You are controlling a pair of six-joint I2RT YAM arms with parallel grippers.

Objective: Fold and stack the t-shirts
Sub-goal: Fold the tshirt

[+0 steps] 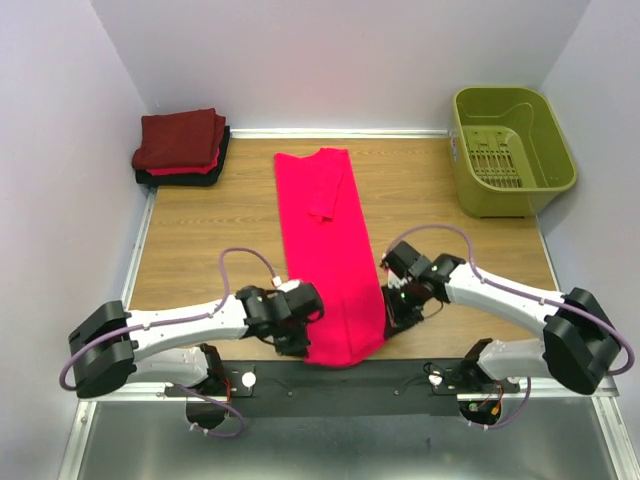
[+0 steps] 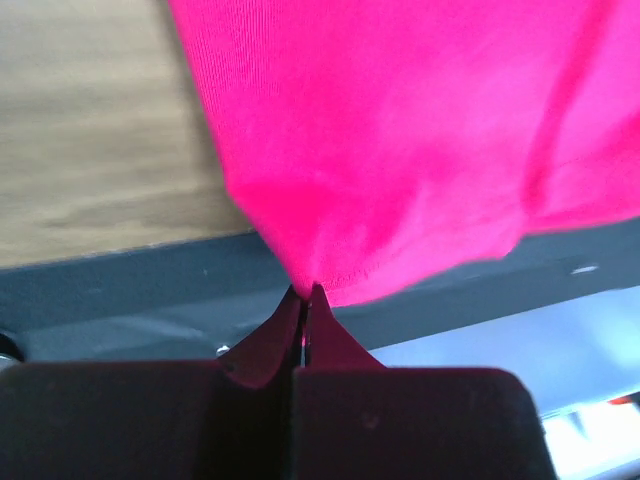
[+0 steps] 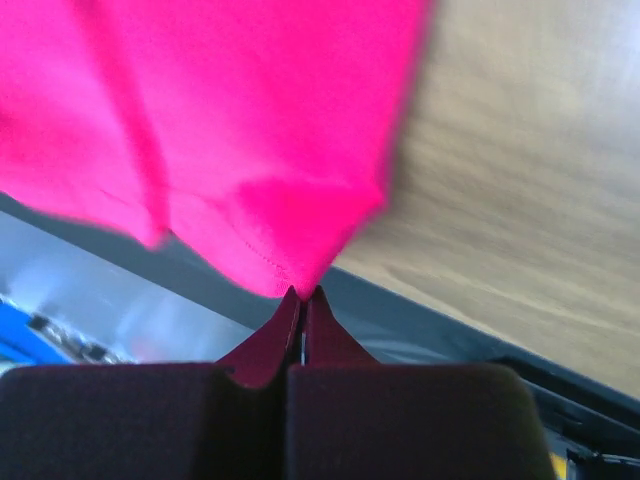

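Item: pink t-shirt [image 1: 325, 240], laid lengthwise on the table [image 1: 200, 230]. Near corners are pinched by the closed left gripper [image 2: 305, 298] and right gripper [image 3: 303, 297], likely for folding toward the far end.

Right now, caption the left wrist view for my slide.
Left gripper shut on a corner of the pink shirt.

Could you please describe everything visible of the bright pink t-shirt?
The bright pink t-shirt is soft cloth, folded lengthwise into a long strip, a folded flap on top. It lies on the wooden table, near end at its front edge. The left tool and right tool, both shut, each pinch a near corner.
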